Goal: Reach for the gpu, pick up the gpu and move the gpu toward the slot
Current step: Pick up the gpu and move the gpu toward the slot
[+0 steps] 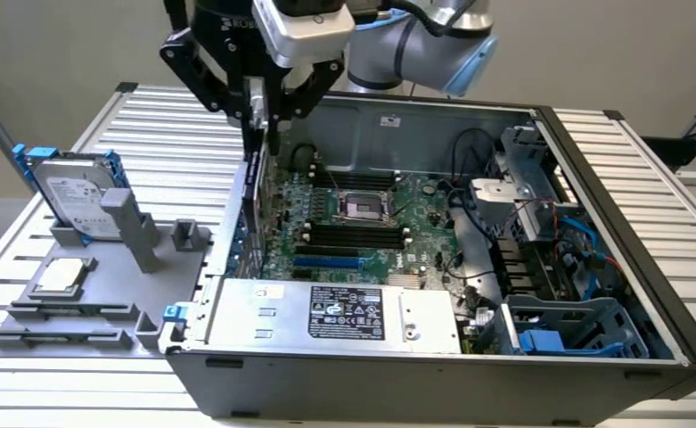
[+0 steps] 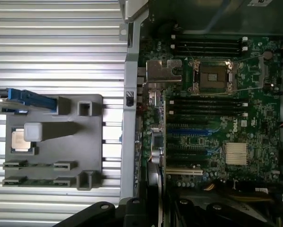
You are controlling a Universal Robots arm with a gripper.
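Exterior view, table [image 1: 169,116]: a slatted metal surface carried everything in the scene.
Computer case [image 1: 633,267]: it lay open on the table, taking up most of the middle and the exterior view's right.
Motherboard [image 1: 372,223]: the green board lay flat on the case floor, with its expansion slots near the case's left wall.
Fixture tray [image 1: 98,294]: this grey holder sat by the table's left edge, just beside the case.
Hard drive [image 1: 74,201]: it stood upright in blue rails at the tray's far end.
Gpu [image 1: 252,196]: it hung edge-on and upright, just inside the case's left wall and above the motherboard. In the wrist view its silver bracket [image 2: 163,71] was the end farthest from the claw.
Gripper [image 1: 265,120]: the fingers appeared clamped on the card's upper edge.
Processor chip [image 1: 62,278]: it rested in the tray, well apart from the card.
Handling: the gpu is probably light, stiff and thin, with fragile parts and contacts. The bare board edges or the bracket look the safest holds, and twisting it could do damage.
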